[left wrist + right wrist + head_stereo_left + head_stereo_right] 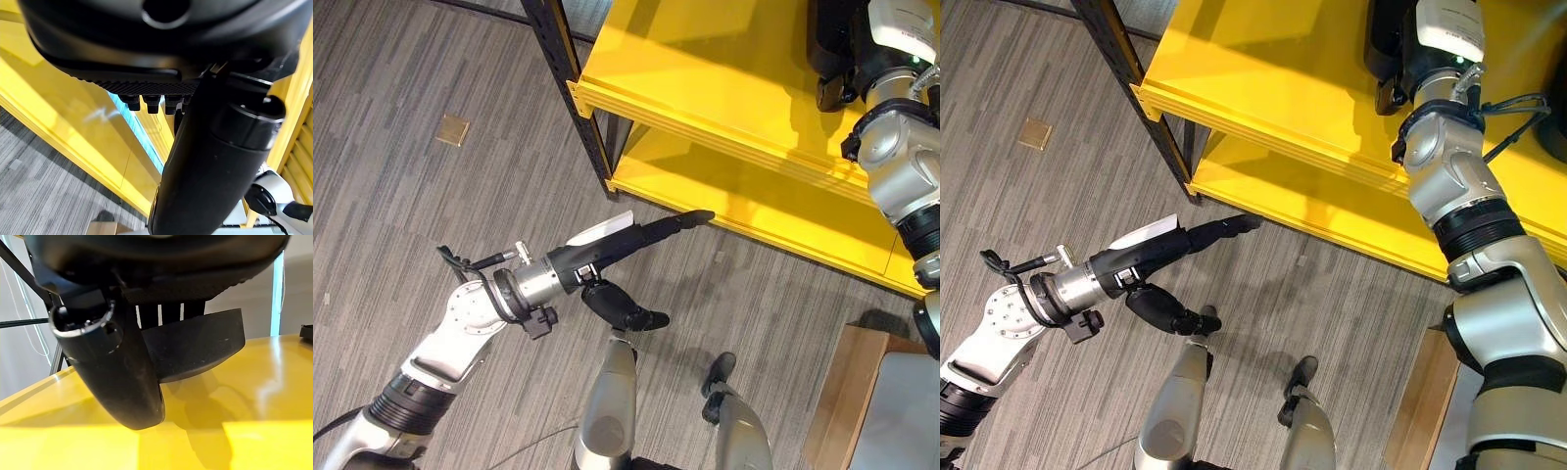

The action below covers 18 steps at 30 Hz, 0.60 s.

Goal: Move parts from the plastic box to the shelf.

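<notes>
The dark curved piece above the top board of the yellow shelf (705, 88), at 1 o'clock in the head views, is the right hand's own thumb. The left hand (626, 240), near the middle of the head views, above the floor (411, 196), has straight fingers and holds nothing.

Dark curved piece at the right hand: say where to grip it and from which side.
Nowhere: it is the right hand's own thumb, not a part to grip.
</notes>
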Tool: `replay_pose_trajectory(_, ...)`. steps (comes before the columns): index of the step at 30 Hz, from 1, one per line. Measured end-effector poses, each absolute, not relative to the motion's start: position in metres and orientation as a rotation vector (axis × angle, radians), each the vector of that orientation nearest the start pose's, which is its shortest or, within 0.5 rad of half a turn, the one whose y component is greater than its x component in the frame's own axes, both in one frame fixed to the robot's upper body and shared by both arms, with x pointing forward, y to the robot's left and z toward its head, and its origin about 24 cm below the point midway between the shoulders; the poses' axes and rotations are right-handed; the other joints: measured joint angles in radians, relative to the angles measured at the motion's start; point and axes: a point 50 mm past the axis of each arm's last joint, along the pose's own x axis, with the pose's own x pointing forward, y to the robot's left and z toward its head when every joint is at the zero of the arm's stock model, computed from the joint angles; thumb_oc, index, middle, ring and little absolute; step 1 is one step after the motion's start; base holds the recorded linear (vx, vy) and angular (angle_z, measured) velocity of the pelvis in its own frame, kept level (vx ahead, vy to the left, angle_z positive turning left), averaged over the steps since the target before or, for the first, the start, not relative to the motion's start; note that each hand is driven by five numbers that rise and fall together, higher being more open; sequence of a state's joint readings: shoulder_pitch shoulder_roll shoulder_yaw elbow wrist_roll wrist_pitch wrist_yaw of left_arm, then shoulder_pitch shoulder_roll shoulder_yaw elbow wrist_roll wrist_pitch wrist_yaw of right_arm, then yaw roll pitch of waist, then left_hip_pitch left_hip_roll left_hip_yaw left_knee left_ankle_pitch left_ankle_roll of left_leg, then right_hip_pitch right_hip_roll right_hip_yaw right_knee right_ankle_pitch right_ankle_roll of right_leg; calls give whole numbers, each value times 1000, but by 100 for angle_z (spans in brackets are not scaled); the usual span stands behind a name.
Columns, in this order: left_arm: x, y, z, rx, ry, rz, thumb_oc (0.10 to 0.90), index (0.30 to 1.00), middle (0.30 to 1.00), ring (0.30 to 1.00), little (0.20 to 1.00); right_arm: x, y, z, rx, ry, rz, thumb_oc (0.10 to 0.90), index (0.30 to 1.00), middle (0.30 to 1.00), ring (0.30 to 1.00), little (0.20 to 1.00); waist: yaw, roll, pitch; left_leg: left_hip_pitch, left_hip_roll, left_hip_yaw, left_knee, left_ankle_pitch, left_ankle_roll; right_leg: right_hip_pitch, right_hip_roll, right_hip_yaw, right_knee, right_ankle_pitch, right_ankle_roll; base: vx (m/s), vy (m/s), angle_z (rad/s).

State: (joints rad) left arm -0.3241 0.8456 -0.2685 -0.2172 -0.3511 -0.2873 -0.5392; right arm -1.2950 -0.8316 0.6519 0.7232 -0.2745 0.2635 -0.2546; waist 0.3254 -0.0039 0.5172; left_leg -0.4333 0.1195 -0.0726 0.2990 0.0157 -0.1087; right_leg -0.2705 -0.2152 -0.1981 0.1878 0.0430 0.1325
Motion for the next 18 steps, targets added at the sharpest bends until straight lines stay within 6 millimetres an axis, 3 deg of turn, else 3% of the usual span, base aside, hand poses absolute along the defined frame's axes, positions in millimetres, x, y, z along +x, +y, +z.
replay_pose_trajectory(5,254,158,184,639,-500,-969,900,1000,1000,1000,1000,391,-240,321,-1307,-311,-520,400,300,300,300,300,-15,-48,-1,-33,-38,35,40,-29,40,13,-27,33,-101,68,-10,150,130,-12)
replay_pose_trajectory(7,253,158,186,644,-501,-975,900,1000,1000,1000,1000,391,-240,321,-1306,-308,-517,400,300,300,300,300,-17,-57,0,-44,-39,57,68,-47,60,13,-34,44,-102,67,-20,136,81,-12)
replay_pose_trajectory(8,253,159,188,641,-504,-974,900,1000,1000,1000,1000,391,-240,321,-1305,-310,-517,400,300,300,300,300,-13,-57,0,-44,-30,66,74,-53,72,-3,-31,43,-39,14,-15,132,183,-12)
replay_pose_trajectory(9,252,163,191,618,-510,-963,900,1000,1000,1000,1000,391,-241,321,-1303,-308,-518,400,300,300,300,300,-6,-59,-1,-42,-18,66,80,-54,68,-47,-17,37,148,-100,1,227,320,-6)
replay_pose_trajectory(10,251,167,194,606,-508,-960,900,1000,1000,1000,1000,393,-243,318,-1299,-285,-520,400,300,300,300,300,3,-78,-4,-42,-38,69,107,-63,70,-60,-19,-10,259,-172,-18,163,370,-17)
replay_pose_trajectory(11,250,170,194,592,-503,-959,900,1000,1000,1000,1000,394,-241,319,-1272,-288,-520,400,300,300,300,300,9,-78,-4,-45,-32,85,128,-67,80,-54,-21,-7,248,-167,-11,103,348,-7)
replay_pose_trajectory(12,250,169,193,592,-496,-968,900,1000,1000,1000,1000,396,-237,317,-1261,-292,-513,400,300,300,300,300,-3,-62,-6,-72,-43,114,207,-115,140,-63,-30,-3,296,-155,-5,-8,230,-5)
replay_pose_trajectory(13,248,164,191,573,-510,-980,900,1000,1000,1000,1000,396,-237,315,-1271,-292,-515,400,300,300,300,300,-27,-54,-7,-53,-91,117,195,-147,179,-131,-63,20,417,-149,-6,-95,119,0)
replay_pose_trajectory(14,246,159,189,555,-520,-987,900,1000,1000,1000,1000,397,-235,311,-1276,-299,-506,400,300,300,300,300,-36,-66,-6,-50,-84,158,192,-142,161,-179,-72,52,489,-135,-19,-85,-64,-15)
replay_pose_trajectory(15,245,157,186,541,-515,-987,900,1000,1000,1000,1000,398,-231,309,-1281,-307,-492,400,300,300,300,300,-39,-63,-6,-49,-83,167,200,-140,165,-197,-65,58,492,-148,-34,-68,-83,-26)
replay_pose_trajectory(18,247,159,180,558,-479,-967,900,1000,1000,1000,1000,401,-211,305,-1274,-353,-435,400,300,300,300,300,-65,-55,-2,-36,-75,171,169,-136,175,-202,20,51,335,-181,-55,149,-257,-33)
